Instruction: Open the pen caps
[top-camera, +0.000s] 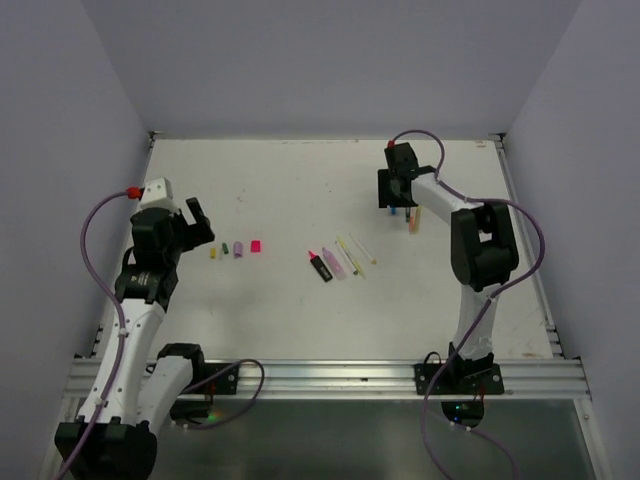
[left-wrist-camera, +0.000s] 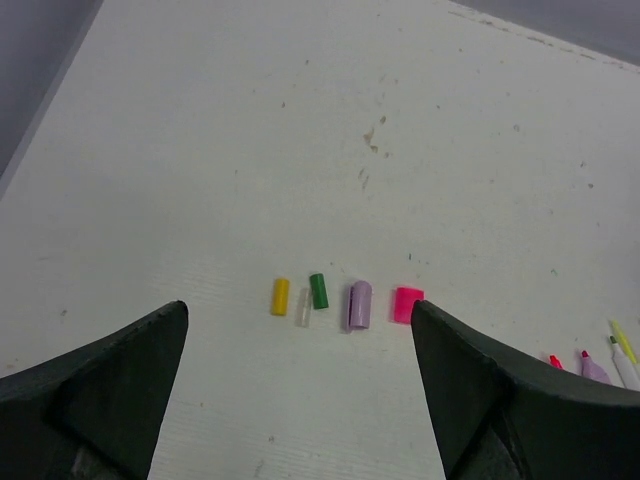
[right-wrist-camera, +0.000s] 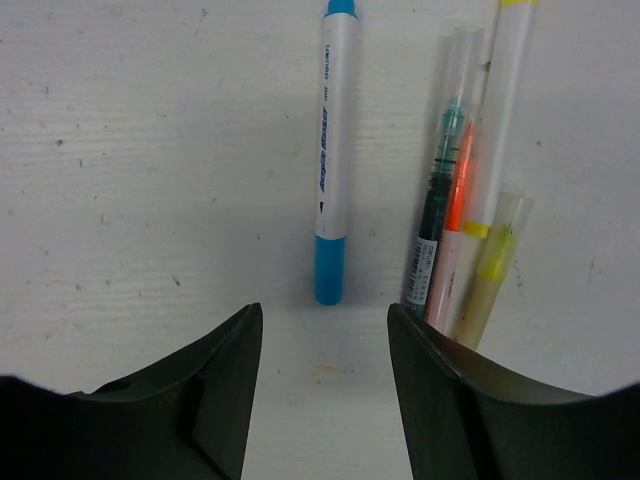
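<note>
Several loose pen caps lie in a row on the white table (left-wrist-camera: 300, 120): yellow (left-wrist-camera: 280, 296), clear (left-wrist-camera: 303, 307), green (left-wrist-camera: 318, 291), lilac (left-wrist-camera: 360, 304) and pink (left-wrist-camera: 407, 304). My left gripper (left-wrist-camera: 298, 312) hovers open just short of them, holding nothing; from above it (top-camera: 200, 225) sits left of the row (top-camera: 238, 249). My right gripper (right-wrist-camera: 325, 315) stands open over a white pen (right-wrist-camera: 331, 150) whose blue cap (right-wrist-camera: 329, 268) points at the jaws. A bundle of capped pens (right-wrist-camera: 455, 220) lies right beside the right finger.
Uncapped pens lie mid-table: a black-and-pink one (top-camera: 320, 265), a lilac one (top-camera: 334, 263) and thin yellow and white ones (top-camera: 352, 252). Their tips (left-wrist-camera: 592, 368) show at the left wrist view's right edge. Grey walls enclose the table; the right gripper (top-camera: 395, 195) is at the far right.
</note>
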